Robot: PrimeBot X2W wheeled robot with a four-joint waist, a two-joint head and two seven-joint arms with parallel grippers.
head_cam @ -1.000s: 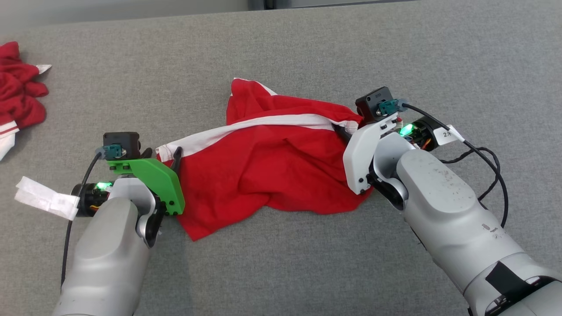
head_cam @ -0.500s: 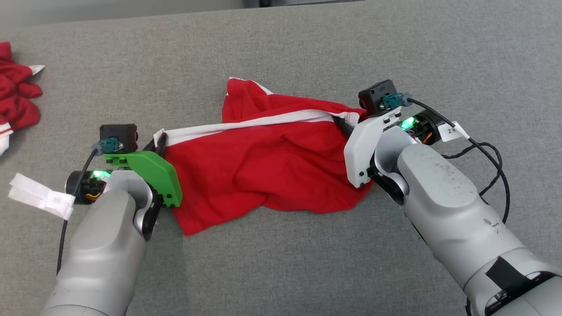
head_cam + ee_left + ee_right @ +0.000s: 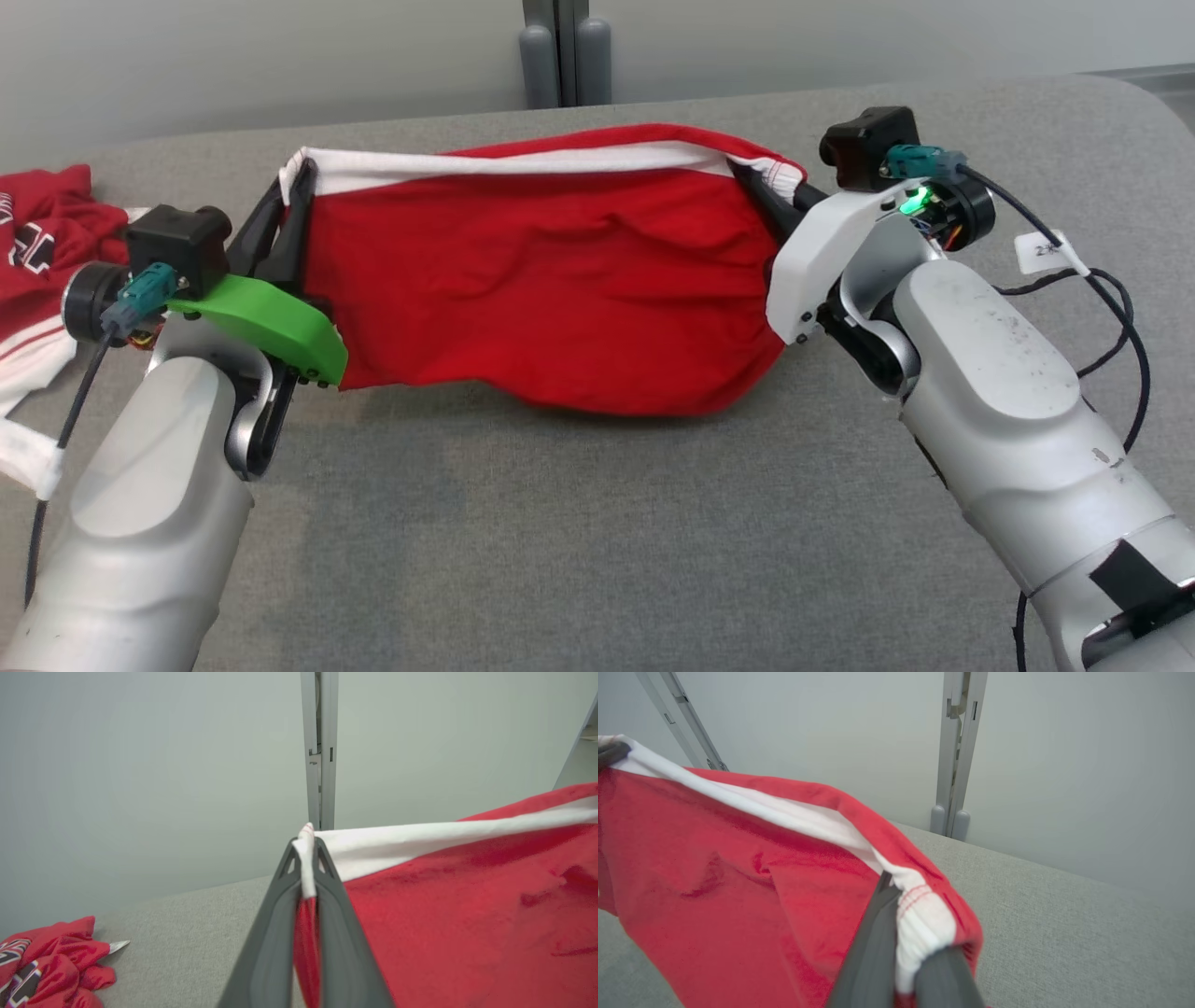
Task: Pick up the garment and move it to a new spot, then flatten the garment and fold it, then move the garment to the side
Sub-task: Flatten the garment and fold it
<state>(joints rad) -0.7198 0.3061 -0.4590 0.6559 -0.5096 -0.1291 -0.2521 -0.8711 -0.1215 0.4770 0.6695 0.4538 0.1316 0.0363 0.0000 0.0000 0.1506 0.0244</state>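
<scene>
Two grippers: both are clamped on the white side stripe of a pair of red shorts (image 3: 551, 289), one at each end.
Left gripper (image 3: 299, 182): the fingers are pinched together on the left end of the stripe; in the left wrist view the cloth is seen squeezed between them.
Right gripper (image 3: 752, 177): it is closed on the gathered right end of the stripe.
Shorts: they are held up and stretched wide between the grippers, stripe uppermost, over the grey table (image 3: 597, 523). Whether the lower edge touches the table cannot be told.
Jersey (image 3: 47, 243): it is seen crumpled at the table's left edge, beside the left arm and apart from the shorts. Black-and-white lettering is partly shown. It is gripped by neither tool.
Background: a grey post (image 3: 558, 51) is set against a pale wall.
</scene>
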